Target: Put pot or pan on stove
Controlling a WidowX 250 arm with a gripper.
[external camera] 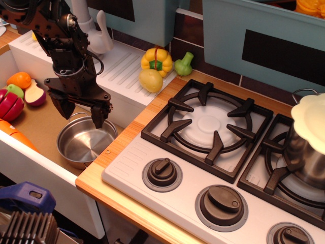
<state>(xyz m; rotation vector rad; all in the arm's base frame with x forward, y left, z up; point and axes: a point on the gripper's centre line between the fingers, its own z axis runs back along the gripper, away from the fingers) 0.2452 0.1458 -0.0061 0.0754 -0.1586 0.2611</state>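
The small shiny steel pot (84, 142) sits in the sink basin (43, 124) to the left of the stove, close to the counter's edge. My gripper (81, 113) hangs just above the pot's far rim with its black fingers (99, 114) spread open and empty. The stove (223, 168) has a grey-white top with black grates; its left burner (208, 124) is bare. Dark knobs (162, 173) line the front.
A taller steel pot with a cream scalloped lid (307, 142) occupies the right burner. Toy vegetables: yellow pepper (156, 60), potato (150, 80), green piece (184, 63) on the drainboard; several toy fruits (18, 94) at the sink's left. A white faucet (96, 30) stands behind.
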